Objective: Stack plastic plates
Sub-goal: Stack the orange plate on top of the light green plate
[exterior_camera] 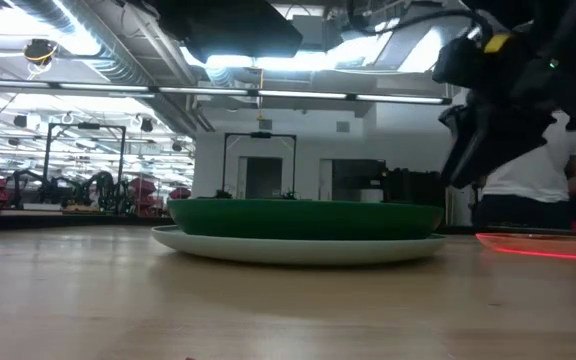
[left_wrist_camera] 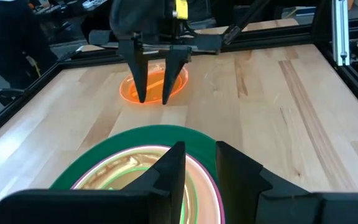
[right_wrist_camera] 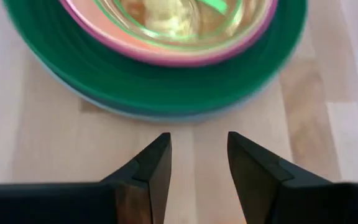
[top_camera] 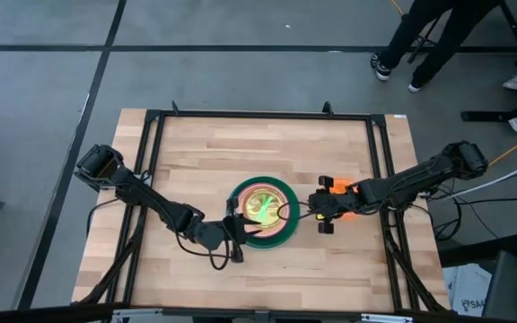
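Note:
A stack of plastic plates (top_camera: 260, 211) sits at the table's middle. A light blue plate (exterior_camera: 298, 247) is at the bottom, then dark green (left_wrist_camera: 129, 140), magenta (right_wrist_camera: 166, 57), cream-pink and lime green (left_wrist_camera: 135, 171). A translucent orange plate (left_wrist_camera: 156, 84) lies flat on the table to the stack's right, under the right arm. My left gripper (left_wrist_camera: 201, 163) is open over the stack's near-left rim. My right gripper (right_wrist_camera: 197, 149) is open and points down between the stack and the orange plate, also shown in the left wrist view (left_wrist_camera: 153, 96).
A black frame (top_camera: 155, 126) runs around the wooden tabletop. Bare wood lies on the far side (top_camera: 258, 148) and the near side (top_camera: 267, 278) of the stack. People's legs (top_camera: 402, 45) stand on the floor beyond the table's far right corner.

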